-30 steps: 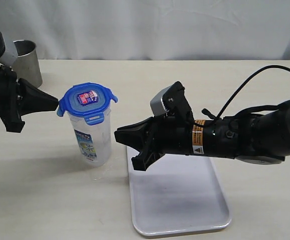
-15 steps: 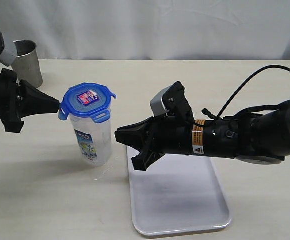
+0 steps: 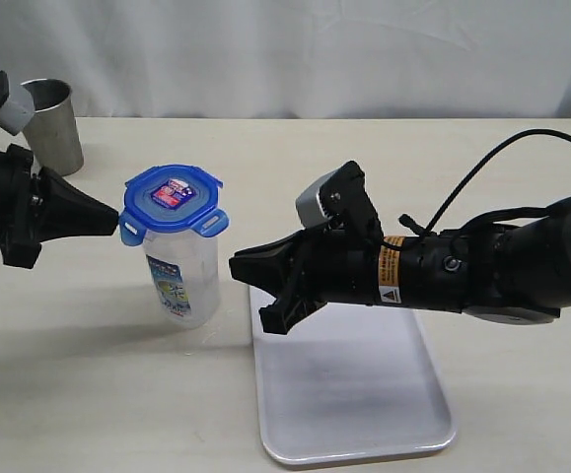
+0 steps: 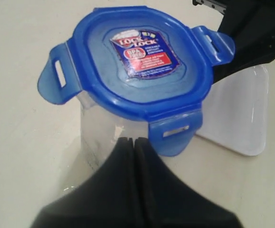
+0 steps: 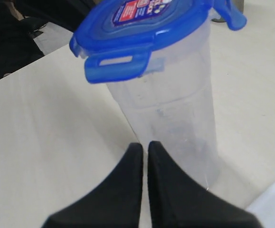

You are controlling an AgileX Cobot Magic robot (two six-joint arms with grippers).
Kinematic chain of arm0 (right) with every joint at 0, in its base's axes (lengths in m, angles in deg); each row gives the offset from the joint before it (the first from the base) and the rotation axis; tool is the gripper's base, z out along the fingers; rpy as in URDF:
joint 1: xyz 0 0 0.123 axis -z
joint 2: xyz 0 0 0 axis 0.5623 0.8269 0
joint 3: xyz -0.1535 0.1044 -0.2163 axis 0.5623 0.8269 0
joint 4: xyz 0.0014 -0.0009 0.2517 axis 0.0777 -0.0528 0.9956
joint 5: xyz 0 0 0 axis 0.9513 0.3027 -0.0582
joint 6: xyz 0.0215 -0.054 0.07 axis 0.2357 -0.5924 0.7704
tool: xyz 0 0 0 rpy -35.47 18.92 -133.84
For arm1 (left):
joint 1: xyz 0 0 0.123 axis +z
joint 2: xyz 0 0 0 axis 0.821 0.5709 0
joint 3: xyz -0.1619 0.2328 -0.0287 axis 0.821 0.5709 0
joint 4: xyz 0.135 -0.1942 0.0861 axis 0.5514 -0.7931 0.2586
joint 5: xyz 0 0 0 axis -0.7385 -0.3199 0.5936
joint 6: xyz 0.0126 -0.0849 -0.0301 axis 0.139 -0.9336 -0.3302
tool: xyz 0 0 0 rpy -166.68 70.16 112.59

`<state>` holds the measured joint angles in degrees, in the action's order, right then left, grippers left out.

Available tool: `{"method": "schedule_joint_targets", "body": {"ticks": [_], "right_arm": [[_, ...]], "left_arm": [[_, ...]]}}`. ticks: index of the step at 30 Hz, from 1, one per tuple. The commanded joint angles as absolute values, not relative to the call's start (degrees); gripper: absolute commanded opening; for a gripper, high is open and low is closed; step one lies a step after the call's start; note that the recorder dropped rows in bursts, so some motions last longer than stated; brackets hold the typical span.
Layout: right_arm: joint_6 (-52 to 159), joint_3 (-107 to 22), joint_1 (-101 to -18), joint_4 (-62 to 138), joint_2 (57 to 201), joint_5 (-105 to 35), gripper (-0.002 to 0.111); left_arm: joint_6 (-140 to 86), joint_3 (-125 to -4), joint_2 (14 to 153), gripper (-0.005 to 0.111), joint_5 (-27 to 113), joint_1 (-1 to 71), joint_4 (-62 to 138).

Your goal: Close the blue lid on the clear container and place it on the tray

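Blue lid (image 3: 170, 199) is sitting on the clear container (image 3: 181, 281), left of centre on the worktop (image 3: 88, 394), beside the tray (image 3: 364, 434). Left fingers (image 3: 88, 212), closed, are touching a lid flap; right fingers (image 3: 265, 261), closed, are holding nothing.

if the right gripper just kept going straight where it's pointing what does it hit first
Most likely the clear container: the right gripper, shut, points at its side wall, below the blue lid. Nothing shows between them, though the exact contact height is unclear.

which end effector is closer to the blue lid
Left. The left end effector has its tip at a flap of the blue lid; the right end effector sits lower, apart, beside the clear container.
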<state>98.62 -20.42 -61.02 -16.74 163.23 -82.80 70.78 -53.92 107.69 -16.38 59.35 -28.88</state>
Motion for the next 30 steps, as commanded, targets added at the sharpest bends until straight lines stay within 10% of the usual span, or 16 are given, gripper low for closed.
{"method": "schedule_joint_targets", "body": {"ticks": [1,30], "right_arm": [[98.4,-20.8,-61.0,-16.5,163.2,-82.7,0.004],[98.4,-20.8,-61.0,-16.2,163.2,-81.0,0.004]], "left_arm": [[69.4,-54.2,107.2,0.0,-18.0,59.2,-28.7],[58.5,-52.3,101.1,0.0,1.4,50.5,-22.3]]}}
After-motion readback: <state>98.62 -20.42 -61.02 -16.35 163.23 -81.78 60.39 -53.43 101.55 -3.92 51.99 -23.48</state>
